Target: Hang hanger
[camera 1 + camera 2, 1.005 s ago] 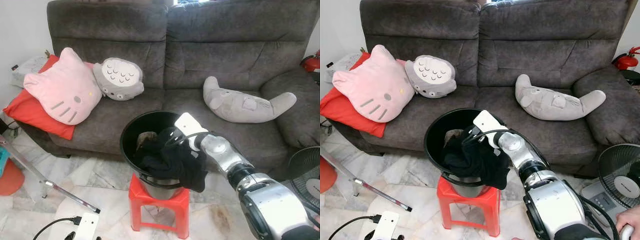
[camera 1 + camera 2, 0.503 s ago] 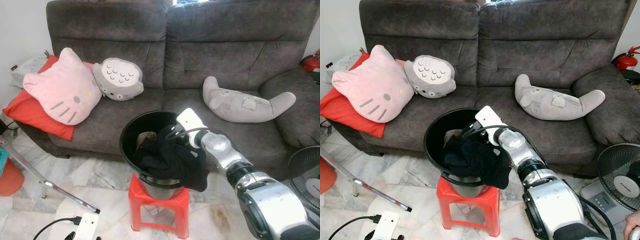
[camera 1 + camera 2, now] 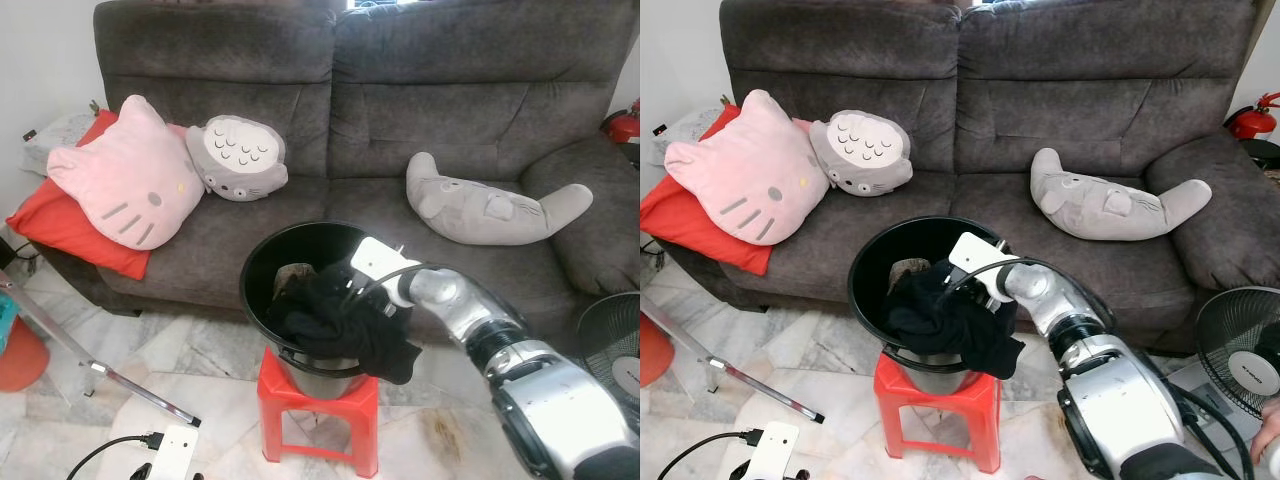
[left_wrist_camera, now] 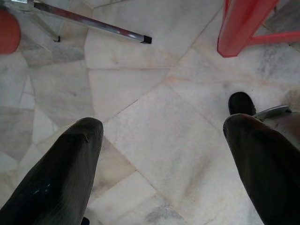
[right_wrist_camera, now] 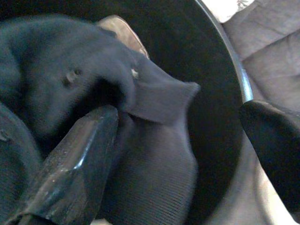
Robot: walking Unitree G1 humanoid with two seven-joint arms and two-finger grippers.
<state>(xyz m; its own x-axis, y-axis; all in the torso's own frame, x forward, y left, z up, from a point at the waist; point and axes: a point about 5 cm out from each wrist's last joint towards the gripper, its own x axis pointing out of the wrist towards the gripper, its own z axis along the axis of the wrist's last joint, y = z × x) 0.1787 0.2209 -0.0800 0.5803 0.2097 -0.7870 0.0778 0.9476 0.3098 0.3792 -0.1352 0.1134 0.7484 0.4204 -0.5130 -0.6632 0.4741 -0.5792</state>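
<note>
A black basin (image 3: pixel 258 266) stands on a red stool (image 3: pixel 320 402) in front of the sofa. A black garment (image 3: pixel 350 325) lies bunched inside it and hangs over the near rim. Something tan (image 5: pixel 118 29) shows under the cloth. My right gripper (image 3: pixel 343 287) reaches into the basin from the right. In the right wrist view it (image 5: pixel 173 154) is open, with one finger (image 5: pixel 75 164) lying against the garment and the other finger (image 5: pixel 276 140) beyond the basin's rim. My left gripper (image 4: pixel 161 154) hangs open above the marble floor.
A grey sofa (image 3: pixel 330 110) holds a pink cat cushion (image 3: pixel 125 178), a round grey plush (image 3: pixel 240 155) and a long grey plush (image 3: pixel 490 205). A metal rod (image 3: pixel 95 365) lies on the left floor. A fan (image 3: pixel 612 350) stands right. A person's hand (image 3: pixel 1268 445) shows at the right edge.
My right forearm has swung lower and the wrist has dipped a little deeper over the garment. The garment and basin have hardly moved.
</note>
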